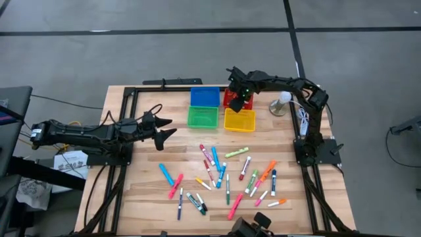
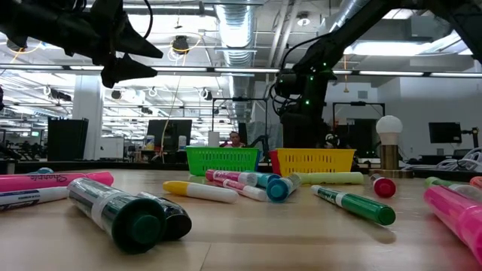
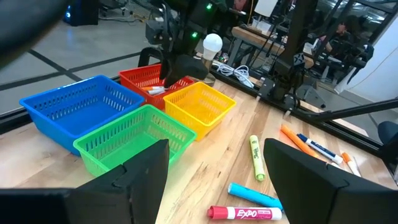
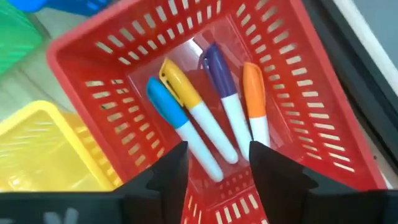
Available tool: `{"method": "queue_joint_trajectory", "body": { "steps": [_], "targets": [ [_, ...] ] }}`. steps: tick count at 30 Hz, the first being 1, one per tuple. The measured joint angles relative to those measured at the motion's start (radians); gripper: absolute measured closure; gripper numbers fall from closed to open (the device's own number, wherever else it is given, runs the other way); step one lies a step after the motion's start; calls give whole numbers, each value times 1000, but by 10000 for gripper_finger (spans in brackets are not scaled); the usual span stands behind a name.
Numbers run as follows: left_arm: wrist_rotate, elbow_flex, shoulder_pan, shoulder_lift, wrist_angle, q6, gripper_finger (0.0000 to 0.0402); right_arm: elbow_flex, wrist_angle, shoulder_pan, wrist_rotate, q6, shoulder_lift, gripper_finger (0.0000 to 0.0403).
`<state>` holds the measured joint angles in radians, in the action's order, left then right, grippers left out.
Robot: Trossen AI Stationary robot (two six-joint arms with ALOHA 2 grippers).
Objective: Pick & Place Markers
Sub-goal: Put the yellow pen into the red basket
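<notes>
Centrally on the wooden worktop [image 1: 145, 191] lie the markers [image 1: 227, 174]: short, thin pens with caps in pink, red, blue, green, orange and yellow, many with white barrels, scattered loosely over the near half; some touch or cross one another, others lie apart. At the far edge stand four small slotted bins in a two-by-two block: blue bin [image 1: 204, 97] far left, green bin [image 1: 202, 117] just nearer, red bin [image 1: 231, 100] far right, yellow bin [image 1: 239, 120] nearer right; all four sit touching or just beside one another. Four markers lie side by side on the red bin's floor: a blue-capped marker [image 4: 180, 127], a yellow-capped marker [image 4: 196, 109], a purple-capped marker [image 4: 224, 102] and an orange-capped marker [image 4: 254, 99], each with a white barrel; the green, blue and yellow bins show nothing inside where their interiors are visible. Right hand [image 4: 217, 168] hovers directly over the red bin, its fingers parted and holding nothing; left hand [image 1: 166, 128] hangs above the worktop left of the green bin, fingers spread wide, released and holding nothing. A white-globed lamp [image 1: 283, 100] stands right of the bins.
</notes>
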<state>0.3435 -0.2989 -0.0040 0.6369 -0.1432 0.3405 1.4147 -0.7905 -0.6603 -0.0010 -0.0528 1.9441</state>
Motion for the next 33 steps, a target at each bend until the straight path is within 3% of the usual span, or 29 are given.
{"method": "queue_joint_trajectory", "body": {
  "steps": [9, 20, 33],
  "targets": [
    [0, 0, 0, 0, 0, 0, 140, 0, -2, 24, -2, -8, -126, 226],
    [-2, 0, 0, 0, -2, 3, 140, -15, 36, 142, -1, 14, -456, 237],
    [-145, -1, -2, 5, -51, 107, 140, -428, 269, 350, 1, 199, -984, 237]
  ]
}}
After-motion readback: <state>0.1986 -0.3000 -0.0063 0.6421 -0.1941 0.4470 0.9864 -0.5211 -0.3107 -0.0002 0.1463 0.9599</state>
